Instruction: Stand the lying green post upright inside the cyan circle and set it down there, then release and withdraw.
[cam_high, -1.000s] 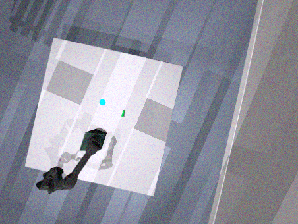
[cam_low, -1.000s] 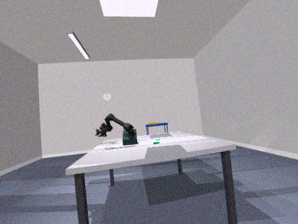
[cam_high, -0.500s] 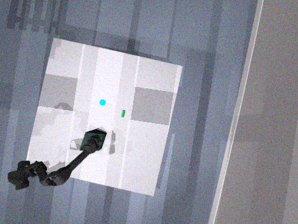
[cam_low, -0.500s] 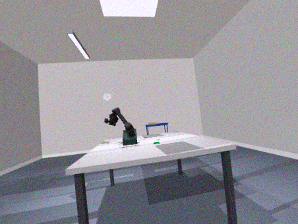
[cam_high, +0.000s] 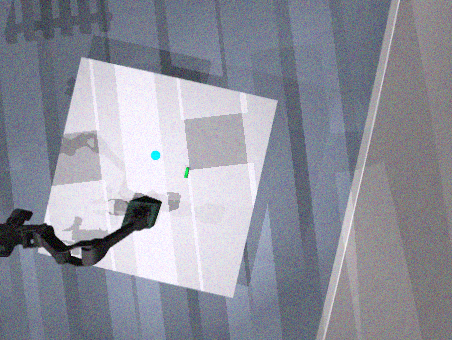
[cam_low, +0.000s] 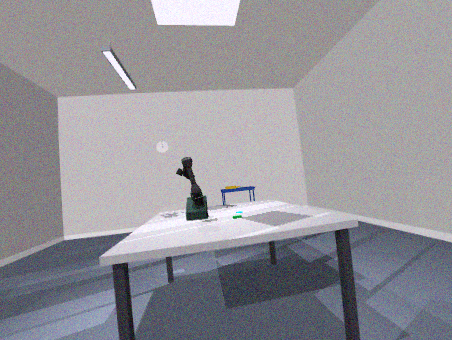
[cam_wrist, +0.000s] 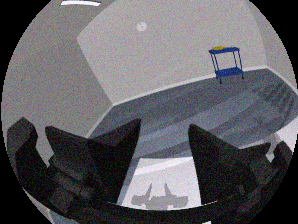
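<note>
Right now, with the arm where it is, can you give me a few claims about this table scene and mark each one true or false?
1. The green post lies on the table, outside the cyan circle. True.
2. The gripper holds the post. False: nothing is between its fingers, and the post lies apart from it.
3. The wrist view shows a blue cart by the far wall. True.
4. The post stands upright in the circle. False: it lies beside the circle, not in it.
5. The gripper is fully shut. False: its fingers stand partly apart.
</note>
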